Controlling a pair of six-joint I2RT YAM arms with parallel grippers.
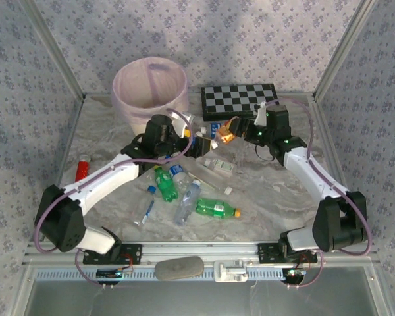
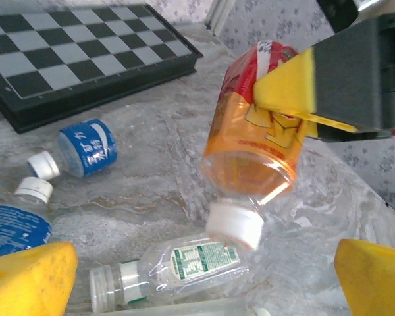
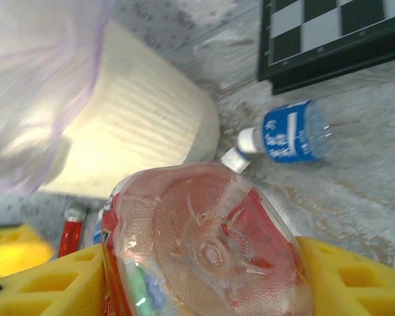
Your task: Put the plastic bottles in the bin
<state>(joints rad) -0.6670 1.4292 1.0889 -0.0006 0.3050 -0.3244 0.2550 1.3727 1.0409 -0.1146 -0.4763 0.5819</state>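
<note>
Orange-labelled and partly clear, the bottle (image 1: 224, 135) hangs clamped between the yellow fingers (image 3: 355, 280) of my right gripper (image 3: 204, 280), lifted off the marble table (image 1: 276, 191) just near and left of the chessboard (image 1: 240, 99). Its long axis is strongly tilted, well off vertical: the white cap points left, toward the front and somewhat down and the moulded base faces up at my right wrist camera. My left gripper (image 1: 196, 142) sits just left of it, jaws spread wide, holding nothing. The bin (image 1: 128, 105) stands upright at the far left-centre, apart from the bottle. Other plastic bottles (image 1: 186, 205) lie flat nearer me; one green bottle (image 1: 217, 209) points its orange cap right.
</note>
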